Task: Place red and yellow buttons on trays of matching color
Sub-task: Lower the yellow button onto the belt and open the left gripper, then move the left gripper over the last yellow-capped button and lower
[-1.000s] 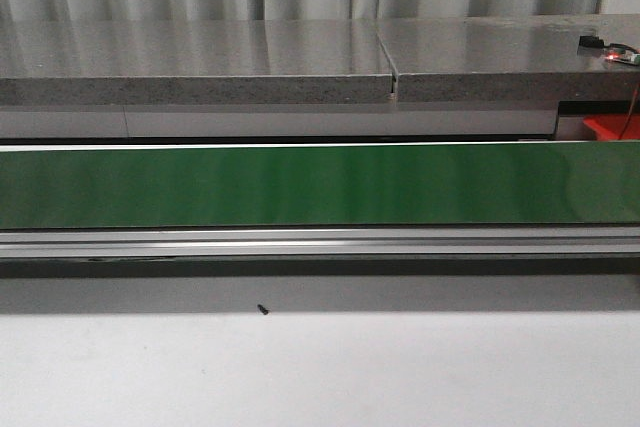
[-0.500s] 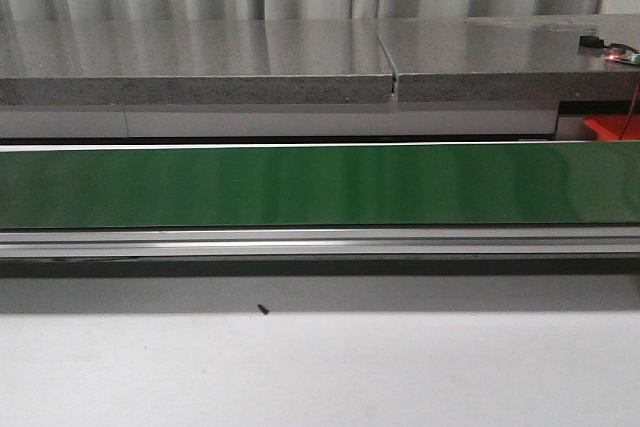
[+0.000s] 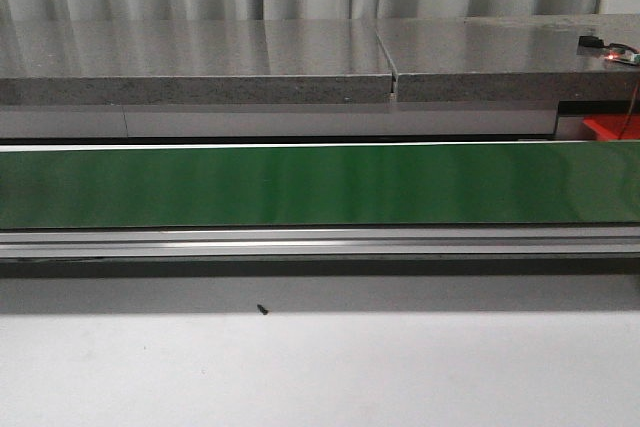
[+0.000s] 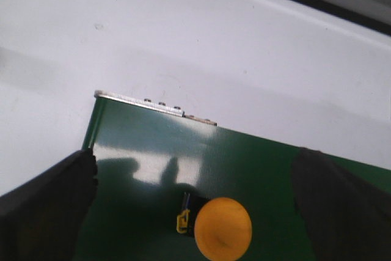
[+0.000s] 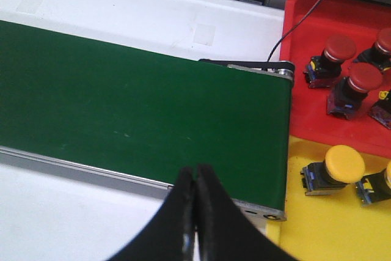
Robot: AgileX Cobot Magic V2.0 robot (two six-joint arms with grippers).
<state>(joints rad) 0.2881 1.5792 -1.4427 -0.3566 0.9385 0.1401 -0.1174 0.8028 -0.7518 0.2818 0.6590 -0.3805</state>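
In the left wrist view a yellow button [image 4: 223,227] lies on its side on the green belt [image 4: 256,169] near the belt's end. My left gripper [image 4: 194,203] is open, its black fingers [image 4: 46,212] wide apart on either side of the button, not touching it. In the right wrist view my right gripper [image 5: 195,178] is shut with nothing in it, over the belt's near rail. Beyond the belt's end sit the red tray [image 5: 317,35] with four red buttons [image 5: 339,50] and the yellow tray [image 5: 330,230] with two yellow buttons [image 5: 344,164]. Neither gripper shows in the front view.
The front view shows the long green belt [image 3: 320,185] with its aluminium rail [image 3: 320,242], a white table [image 3: 320,367] in front, a grey stone counter [image 3: 200,62] behind, and a corner of the red tray [image 3: 612,127] at the far right. A thin cable [image 5: 305,13] crosses the red tray.
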